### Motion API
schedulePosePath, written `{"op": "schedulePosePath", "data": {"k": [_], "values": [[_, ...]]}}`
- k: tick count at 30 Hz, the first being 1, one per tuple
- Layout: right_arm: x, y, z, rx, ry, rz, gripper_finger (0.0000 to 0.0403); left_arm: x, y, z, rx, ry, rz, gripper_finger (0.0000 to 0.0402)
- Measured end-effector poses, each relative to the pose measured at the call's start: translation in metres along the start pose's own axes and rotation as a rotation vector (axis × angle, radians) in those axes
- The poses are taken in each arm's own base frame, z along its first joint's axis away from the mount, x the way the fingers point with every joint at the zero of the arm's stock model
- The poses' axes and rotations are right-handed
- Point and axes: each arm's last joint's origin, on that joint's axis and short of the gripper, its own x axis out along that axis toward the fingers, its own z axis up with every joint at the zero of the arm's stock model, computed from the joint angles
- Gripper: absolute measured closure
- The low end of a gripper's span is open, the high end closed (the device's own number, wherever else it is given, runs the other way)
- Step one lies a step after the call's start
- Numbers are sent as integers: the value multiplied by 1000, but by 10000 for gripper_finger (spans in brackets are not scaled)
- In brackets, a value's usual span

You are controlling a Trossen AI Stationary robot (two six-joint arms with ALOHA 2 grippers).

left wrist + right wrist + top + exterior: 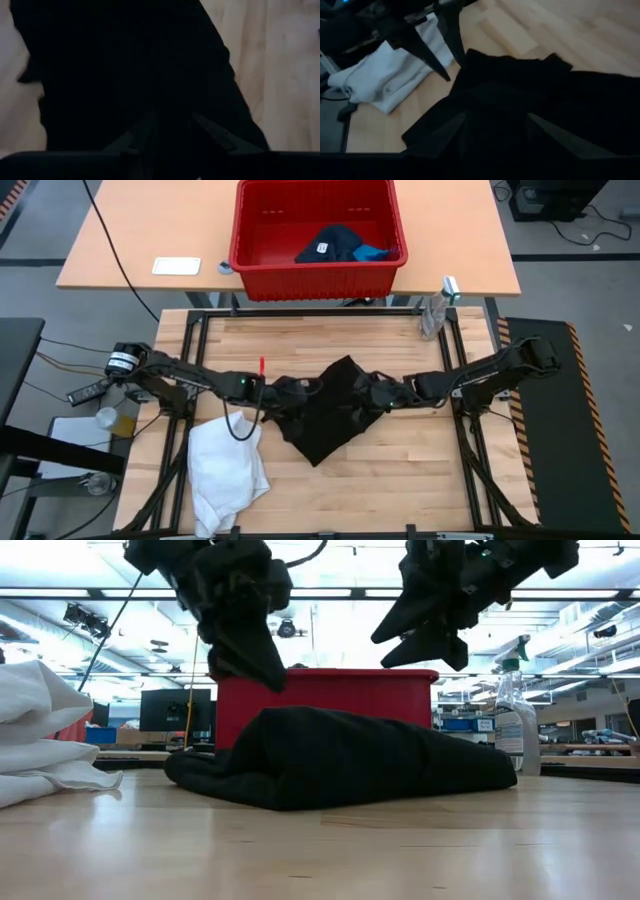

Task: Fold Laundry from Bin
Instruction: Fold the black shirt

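Black garment: I see a soft, matte black cloth garment [330, 412] lying in a rumpled diamond at table centre
Left gripper: my left gripper [262, 668] hangs above its 9 o'clock edge, fingers parted, empty
Right gripper: my right gripper [432, 637] hangs over the 3 o'clock edge, fingers spread, empty
White garment: crumpled soft white cloth [228, 470] at 7 o'clock
Bin: ribbed red plastic tub [318, 272] at 12 o'clock, holding dark navy cloth [330, 243] and small bright blue cloth [371, 252]

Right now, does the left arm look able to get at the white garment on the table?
Probably yes. The white garment lies bare on the table's left side, just in front of the left arm, nothing on top of it. The left gripper hangs above the black garment, holding nothing, so it looks free to swing over.
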Motion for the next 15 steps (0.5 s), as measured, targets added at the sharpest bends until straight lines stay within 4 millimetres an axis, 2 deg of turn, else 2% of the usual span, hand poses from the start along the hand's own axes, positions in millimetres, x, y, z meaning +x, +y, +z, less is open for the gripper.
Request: {"op": "schedulePosePath", "data": {"k": [4,8,11,15], "values": [[1,3,1,17,9,53,197,-3,-7,0,15,-3,-23,285],[-1,7,12,-10,-14,129,198,-19,-13,18,63,-3,-68,285],[-5,18,16,-97,13,111,198,-33,-14,28,136,91,-22,285],[-5,28,9,-237,17,122,198,-46,-18,31,317,180,-6,285]]}}
